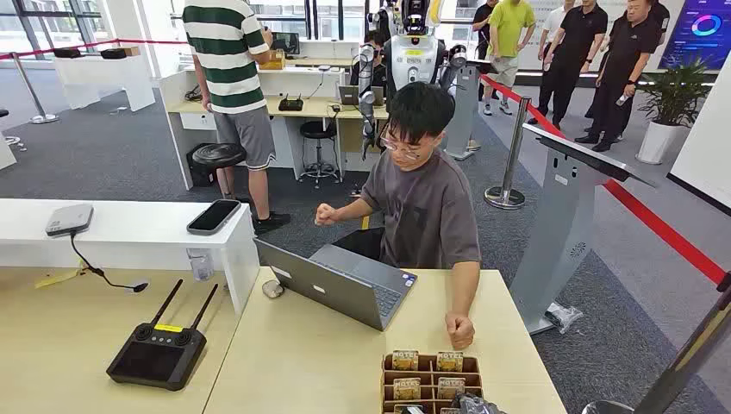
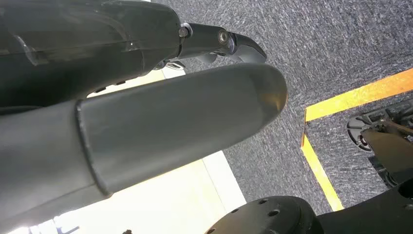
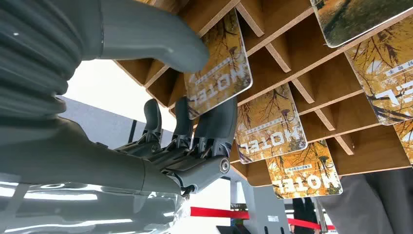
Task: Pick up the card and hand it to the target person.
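Item: right hand [image 3: 195, 97] is pinching one hotel card [image 3: 219, 68] in the wooden rack [image 3: 292, 53] (lift and handover pending); left hand [image 2: 160, 122] grasp indeterminable.

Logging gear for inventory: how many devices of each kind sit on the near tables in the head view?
Laptop: 1
Phone: 1
Remote controller: 1
Grey box: 1
Mouse: 1
Total: 5
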Action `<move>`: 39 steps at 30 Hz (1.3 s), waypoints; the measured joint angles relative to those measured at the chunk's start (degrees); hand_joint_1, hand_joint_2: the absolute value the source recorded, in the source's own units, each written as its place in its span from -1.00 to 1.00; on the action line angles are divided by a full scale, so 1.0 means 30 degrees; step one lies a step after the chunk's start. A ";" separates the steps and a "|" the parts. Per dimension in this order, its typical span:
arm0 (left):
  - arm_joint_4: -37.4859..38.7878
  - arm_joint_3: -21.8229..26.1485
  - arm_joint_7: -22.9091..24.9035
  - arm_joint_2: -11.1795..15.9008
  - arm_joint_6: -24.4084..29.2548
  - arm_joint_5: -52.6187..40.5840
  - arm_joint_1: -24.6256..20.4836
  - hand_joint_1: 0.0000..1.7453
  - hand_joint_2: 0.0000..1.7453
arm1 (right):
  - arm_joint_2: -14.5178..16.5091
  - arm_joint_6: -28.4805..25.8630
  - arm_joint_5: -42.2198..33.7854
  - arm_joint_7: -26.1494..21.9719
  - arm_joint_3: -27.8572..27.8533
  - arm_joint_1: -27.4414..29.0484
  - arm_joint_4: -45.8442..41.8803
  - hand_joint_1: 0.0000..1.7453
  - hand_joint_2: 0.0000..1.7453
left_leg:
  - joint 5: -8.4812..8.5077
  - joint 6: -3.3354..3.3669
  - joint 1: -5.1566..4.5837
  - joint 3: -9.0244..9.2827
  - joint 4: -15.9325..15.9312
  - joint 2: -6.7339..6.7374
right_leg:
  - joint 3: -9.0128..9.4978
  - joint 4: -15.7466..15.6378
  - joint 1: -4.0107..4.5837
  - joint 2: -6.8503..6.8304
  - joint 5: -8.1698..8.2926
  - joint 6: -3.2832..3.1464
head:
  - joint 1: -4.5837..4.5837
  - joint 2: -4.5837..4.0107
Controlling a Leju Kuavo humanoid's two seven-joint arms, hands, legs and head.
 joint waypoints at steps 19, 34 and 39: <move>0.0002 0.0000 -0.0084 0.0033 0.0029 0.0051 0.0004 -1.00 -1.00 | -0.0009 -0.0197 -0.0678 -0.0395 0.0082 -0.0056 -0.0279 0.62 1.00 | 0.0001 0.0000 0.0000 0.0004 0.0000 0.0002 | 0.0001 0.0000 0.0001 0.0002 0.0001 0.0000 | -0.0007 0.0000; 0.0002 0.0000 -0.0140 0.0067 0.0007 0.0051 0.0006 -1.00 -1.00 | -0.0341 0.0058 -0.0381 -0.0408 0.0087 -0.0053 -0.1793 0.69 1.00 | 0.0000 0.0000 0.0000 0.0003 0.0000 0.0002 | 0.0000 0.0000 0.0000 0.0003 0.0001 0.0000 | -0.0005 0.0000; 0.0004 0.0000 -0.0157 0.0087 0.0002 0.0051 0.0006 -1.00 -1.00 | -0.0539 0.0213 -0.0115 -0.0393 0.0095 -0.0054 -0.2231 0.77 1.00 | 0.0000 0.0000 0.0000 0.0002 0.0000 0.0001 | -0.0001 0.0000 0.0000 0.0001 0.0000 0.0000 | -0.0004 0.0000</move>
